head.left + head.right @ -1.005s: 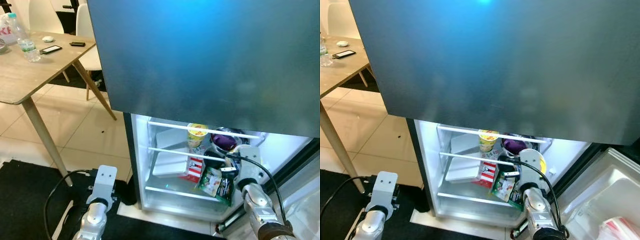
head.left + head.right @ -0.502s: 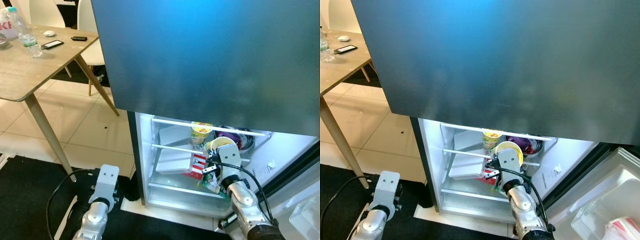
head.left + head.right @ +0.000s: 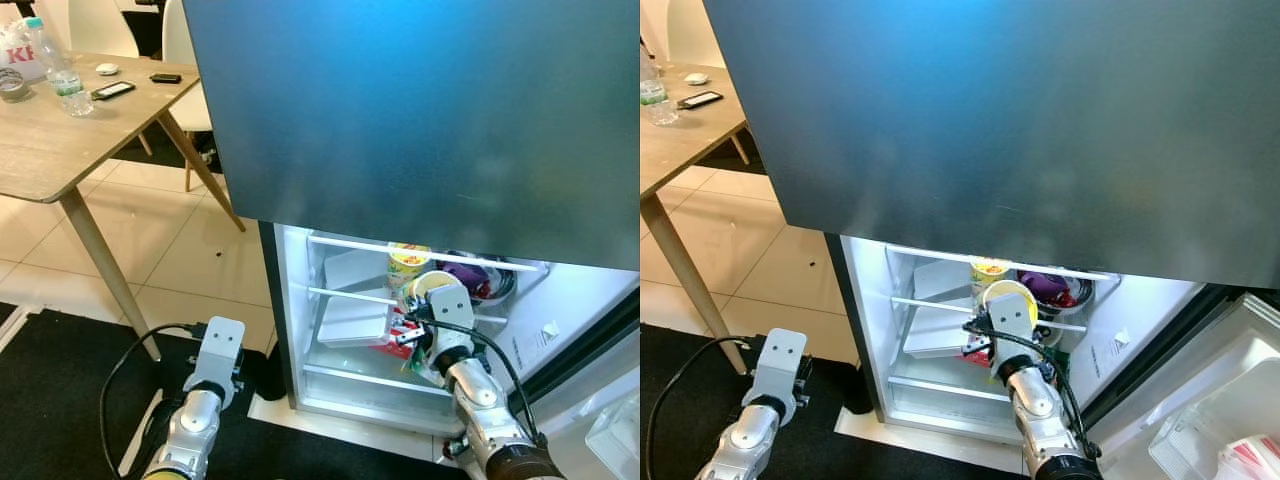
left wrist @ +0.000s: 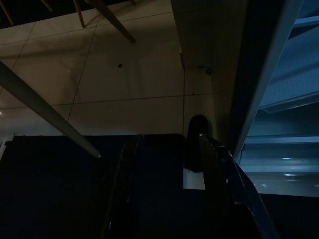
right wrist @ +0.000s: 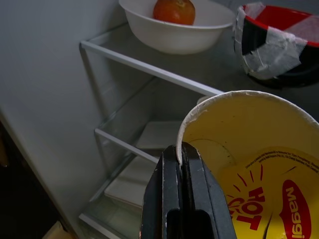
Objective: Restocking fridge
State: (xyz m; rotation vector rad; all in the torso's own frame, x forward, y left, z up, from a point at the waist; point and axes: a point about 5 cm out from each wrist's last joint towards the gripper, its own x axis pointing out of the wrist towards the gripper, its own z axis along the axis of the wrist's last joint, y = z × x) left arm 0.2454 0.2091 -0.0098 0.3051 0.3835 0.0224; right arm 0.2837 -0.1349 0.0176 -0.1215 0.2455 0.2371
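Observation:
The fridge [image 3: 400, 120] has its lower compartment open and lit. My right gripper [image 5: 182, 159] is shut on the rim of a yellow Maggi noodle cup [image 5: 249, 149], held tilted in front of the middle wire shelf [image 3: 350, 294]. The same cup [image 3: 432, 285] shows just above the right wrist [image 3: 450, 305]. A second noodle cup [image 3: 408, 262] stands on the shelf behind it. My left gripper [image 4: 167, 144] hangs open low over the black mat [image 3: 60, 400], beside the fridge's left edge.
Inside the fridge are a flat white container [image 3: 355, 318], a red-and-white packet [image 3: 398, 328], a purple bowl [image 3: 470, 275], a white bowl [image 5: 174, 30] with a round orange fruit and a red-and-black taped bowl [image 5: 279, 40]. A wooden table [image 3: 60, 140] stands far left.
The right gripper has moved left from beside the green packets to the middle shelf front, with the yellow cup now showing above it. The view has also shifted slightly.

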